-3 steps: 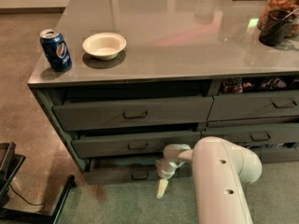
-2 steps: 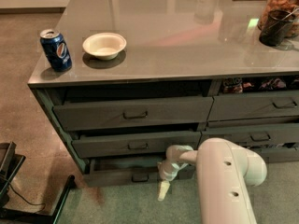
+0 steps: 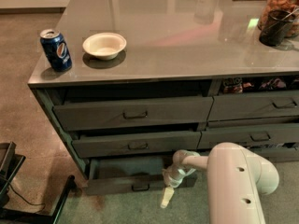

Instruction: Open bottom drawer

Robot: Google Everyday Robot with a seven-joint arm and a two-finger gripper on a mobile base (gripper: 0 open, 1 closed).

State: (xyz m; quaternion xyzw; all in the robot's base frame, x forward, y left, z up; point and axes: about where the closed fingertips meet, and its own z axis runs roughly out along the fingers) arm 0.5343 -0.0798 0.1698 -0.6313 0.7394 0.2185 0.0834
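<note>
The bottom drawer point(image 3: 112, 185) is the slim dark grey-green front at the foot of the left stack. It stands pulled out a little, with a dark gap behind its front. Its small dark handle point(image 3: 140, 187) sits at the centre. My gripper point(image 3: 166, 199) hangs at the drawer's right end, just right of the handle and low near the floor. My white arm point(image 3: 238, 185) reaches in from the lower right and hides the right stack's lowest drawer.
Two taller drawers point(image 3: 133, 112) point(image 3: 135, 143) sit above it, and the right stack point(image 3: 254, 107) is beside them. The grey countertop point(image 3: 187, 36) holds a Pepsi can point(image 3: 56, 49), a white bowl point(image 3: 104, 45) and a jar point(image 3: 280, 13). A black stand point(image 3: 14, 185) is at the lower left.
The bottom drawer's front has come further out toward the camera. My gripper has moved the same way, down and slightly right.
</note>
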